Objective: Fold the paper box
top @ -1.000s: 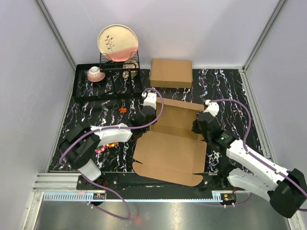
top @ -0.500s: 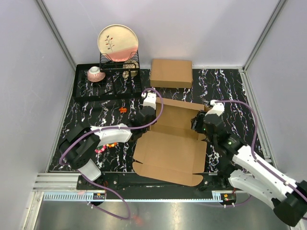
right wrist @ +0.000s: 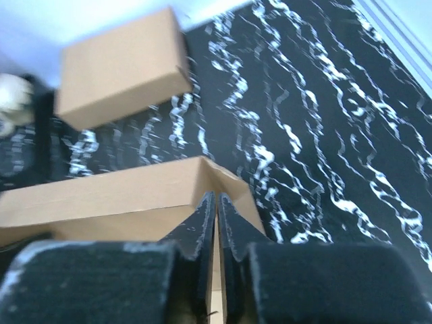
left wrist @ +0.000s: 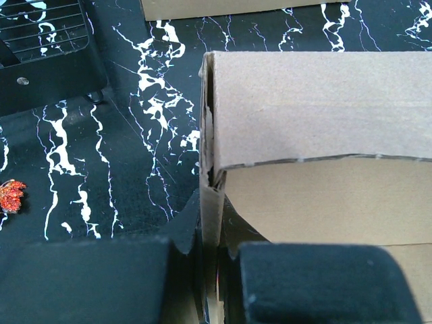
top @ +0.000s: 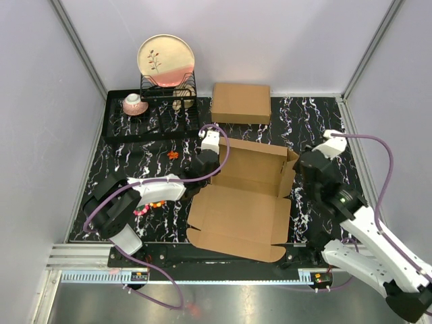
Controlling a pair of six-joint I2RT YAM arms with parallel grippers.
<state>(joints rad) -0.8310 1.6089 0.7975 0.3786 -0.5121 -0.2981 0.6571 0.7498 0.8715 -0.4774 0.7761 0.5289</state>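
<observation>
The paper box (top: 239, 209) lies in the middle of the tabletop (top: 324, 121), half made up: its broad front panel with the rounded tabs lies flat toward my bases, while its back wall and its right side flap stand up. My left tool (top: 204, 165) is at the box's far left corner. In the left wrist view its pads (left wrist: 317, 283) are pinched on the thin edge of the upright left flap, so this tool (left wrist: 210, 236) is narrow and holds cardboard, with the back wall (left wrist: 317, 101) running off to the right of the grip.

My right tool (top: 304, 169) hangs just to the right of the raised right flap, apart from it. In the right wrist view its fingers (right wrist: 236, 223) are drawn to a thin slit, and I see nothing between them; the box's corner (right wrist: 101, 196) shows beyond the tips.

Behind the paper box a second, neatly closed cardboard box (top: 241, 102) sits against the back wall. To its left a wire rack (top: 169, 91) holds a plate (top: 166, 59) upright, and a cup (top: 133, 103) sits beside it
</observation>
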